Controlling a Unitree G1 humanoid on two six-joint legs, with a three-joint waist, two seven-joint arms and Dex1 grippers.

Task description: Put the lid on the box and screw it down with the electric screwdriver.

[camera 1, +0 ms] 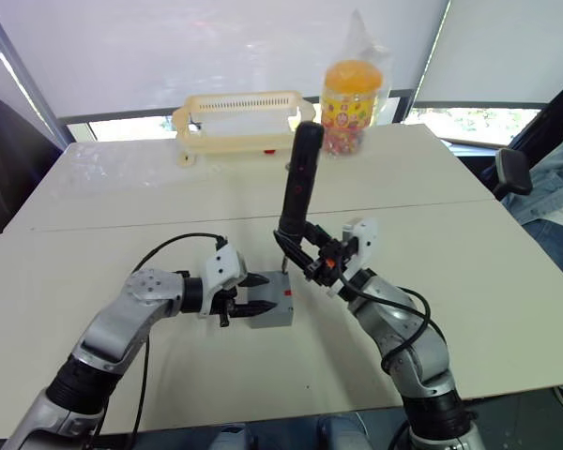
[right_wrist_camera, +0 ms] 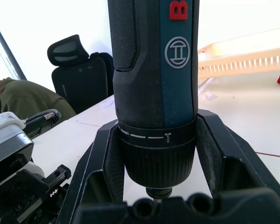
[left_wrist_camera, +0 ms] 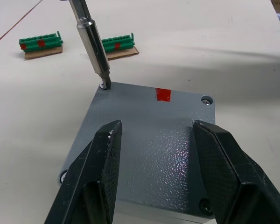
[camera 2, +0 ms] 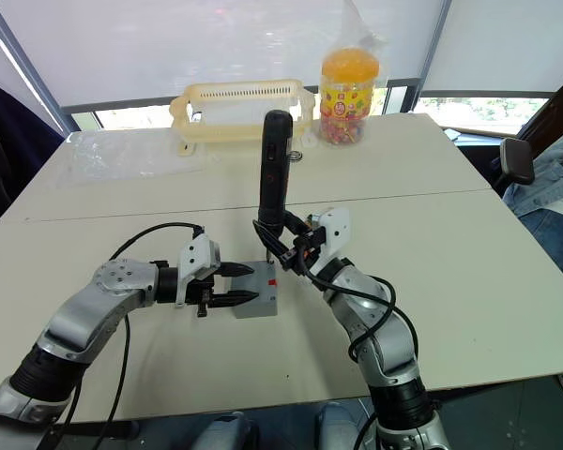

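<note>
Nearest you, toward the near edge of the surface point(camera 1: 507, 309), your left gripper point(camera 1: 255, 293) reaches in with its jaws apart, both fingers lying over the lid point(left_wrist_camera: 149, 144) and neither clamped on anything. The lid sits closed on the box point(camera 1: 274, 309), a red mark near its right edge and screws in its corners. Your right gripper point(camera 1: 305, 251), just beyond the box, has its jaws clamped on the electric screwdriver point(camera 1: 298, 183), which stands nearly upright with its metal bit point(left_wrist_camera: 91, 42) planted in the lid's far corner. Past the box, two green connector strips point(left_wrist_camera: 41, 44) lie on cardboard. Along the far edge of the surface stand a pale yellow basket point(camera 1: 244, 122) and an orange-lidded jar point(camera 1: 350, 105) in a clear bag.
</note>
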